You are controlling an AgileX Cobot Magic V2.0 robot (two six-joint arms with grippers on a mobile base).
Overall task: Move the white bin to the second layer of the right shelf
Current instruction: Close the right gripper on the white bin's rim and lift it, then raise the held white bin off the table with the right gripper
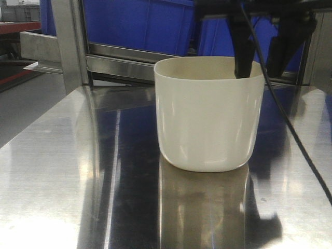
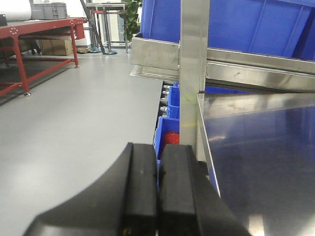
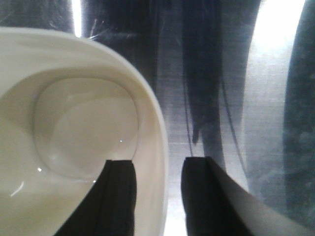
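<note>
The right gripper (image 3: 158,166) stands part open astride the far right wall of the white bin (image 1: 207,119): one black finger (image 3: 119,196) hangs inside the tub, the other outside, and the cream rim runs through the gap with daylight on the outer side, so nothing is clamped. A black cable (image 1: 296,142) trails from this arm down the right, across the polished steel top (image 1: 57,176). The bin sits upright on that top, right of middle and toward its far edge, open mouth up and nothing inside. Just beyond it run grey rack rails (image 1: 129,58) and a steel upright (image 1: 70,44), with blue crates (image 1: 140,23) filling the level above. The left gripper (image 2: 157,157) is pressed closed on nothing, off the top's left edge; a red bench (image 2: 29,29) stands far left across the grey floor (image 2: 74,118)
</note>
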